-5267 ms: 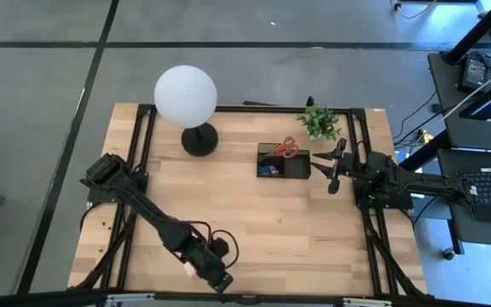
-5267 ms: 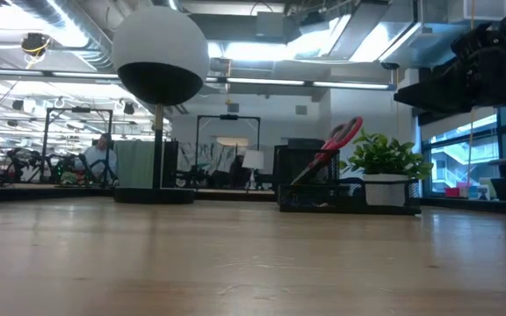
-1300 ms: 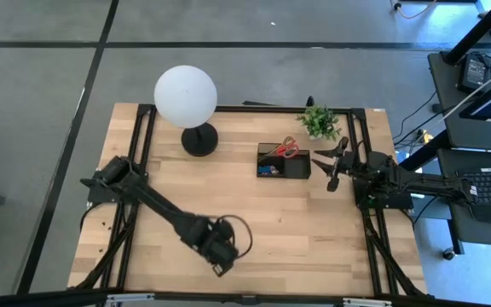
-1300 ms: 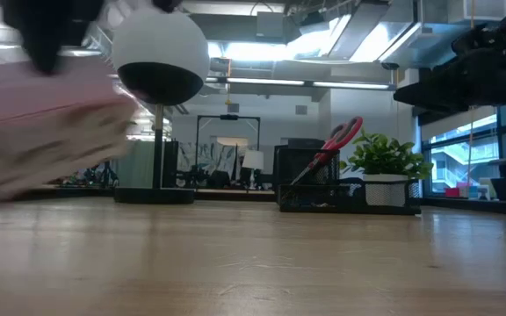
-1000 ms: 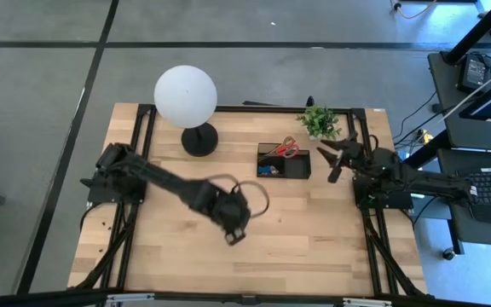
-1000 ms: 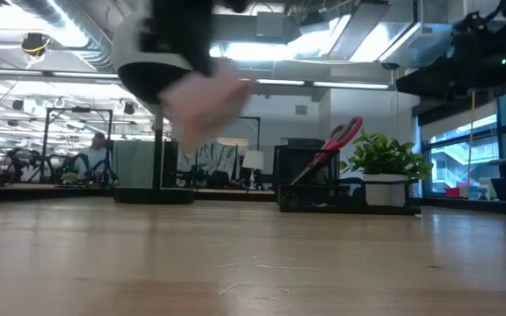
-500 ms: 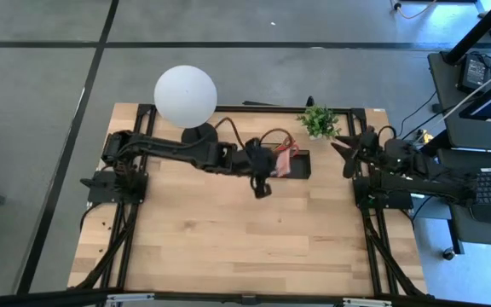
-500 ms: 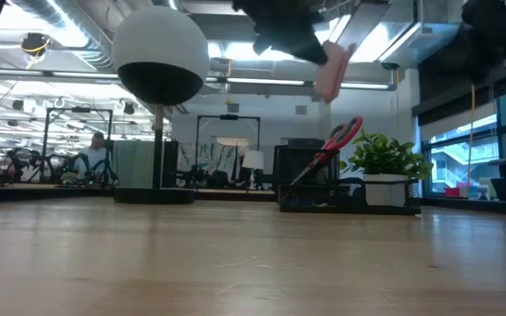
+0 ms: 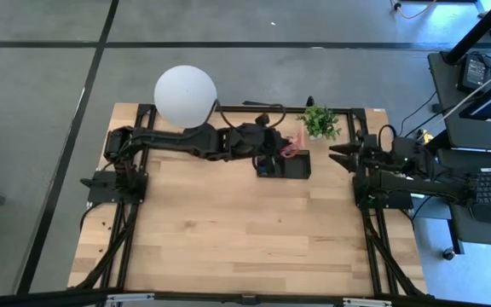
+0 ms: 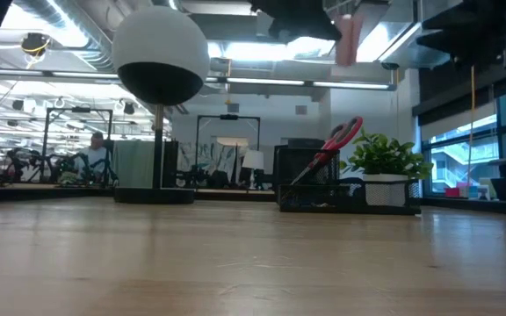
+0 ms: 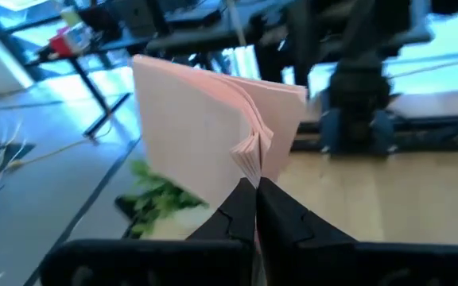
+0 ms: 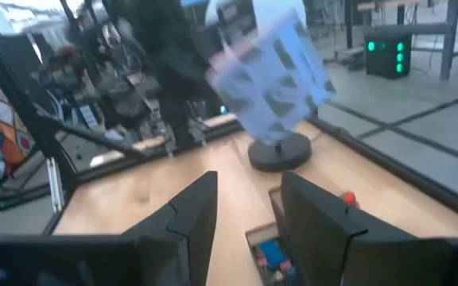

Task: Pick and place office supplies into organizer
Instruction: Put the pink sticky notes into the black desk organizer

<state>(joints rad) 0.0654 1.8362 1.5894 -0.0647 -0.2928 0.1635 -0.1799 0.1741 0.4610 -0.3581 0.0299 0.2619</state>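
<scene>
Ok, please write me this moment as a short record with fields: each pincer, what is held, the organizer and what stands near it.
left pincer: shut on the pink sticky-note pad, raised above the organizer
right pincer: open, empty, waiting at the table's right edge
organizer contents: red-handled scissors standing in it, a small blue item inside
near organizer: green plant beside it; white globe lamp farther left
pad placed: not yet
</scene>
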